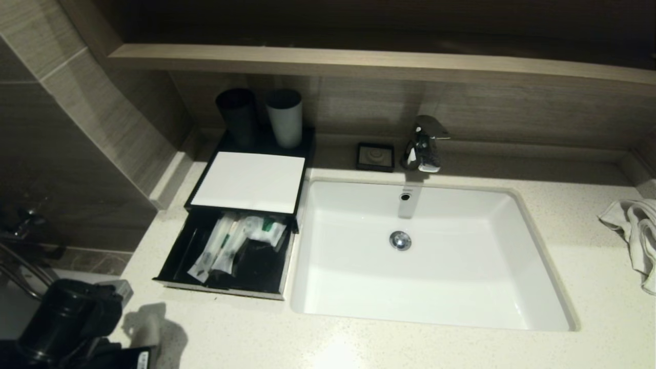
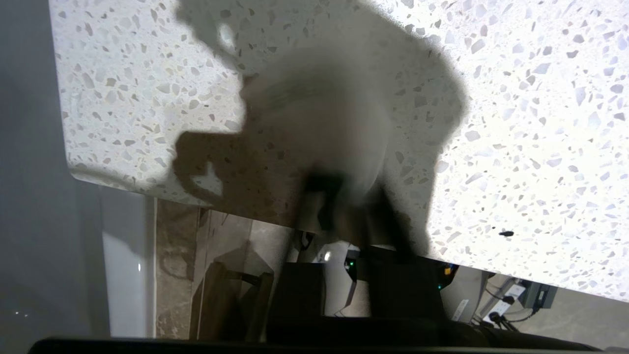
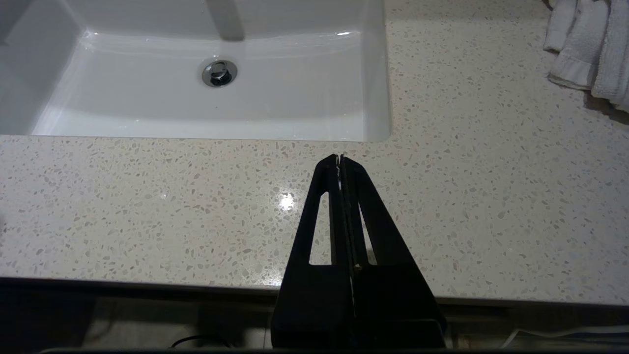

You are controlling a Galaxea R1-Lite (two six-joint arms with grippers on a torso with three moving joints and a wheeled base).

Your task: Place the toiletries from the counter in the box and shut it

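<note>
You're looking at the right pincer point(image 3: 339, 160) hovering pinched together and empty over the near edge of the speckled cream stone tabletop point(image 1: 359, 343). The left pincer is sitting low at the near left corner, and I can't tell its state. The thin translucent green-banded packets and clear pouches point(image 1: 233, 245) are lying inside the low black white-topped box's point(image 1: 249, 180) pulled-out drawer point(image 1: 225, 292). It probably slides light, so you can push its flat front edge.

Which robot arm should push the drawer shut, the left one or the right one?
Probably the left. The left gripper is near the counter's front edge just in front of the open black pull-out drawer holding the toiletries. The right gripper, fingers shut, is in front of the white sink, farther from the drawer.
</note>
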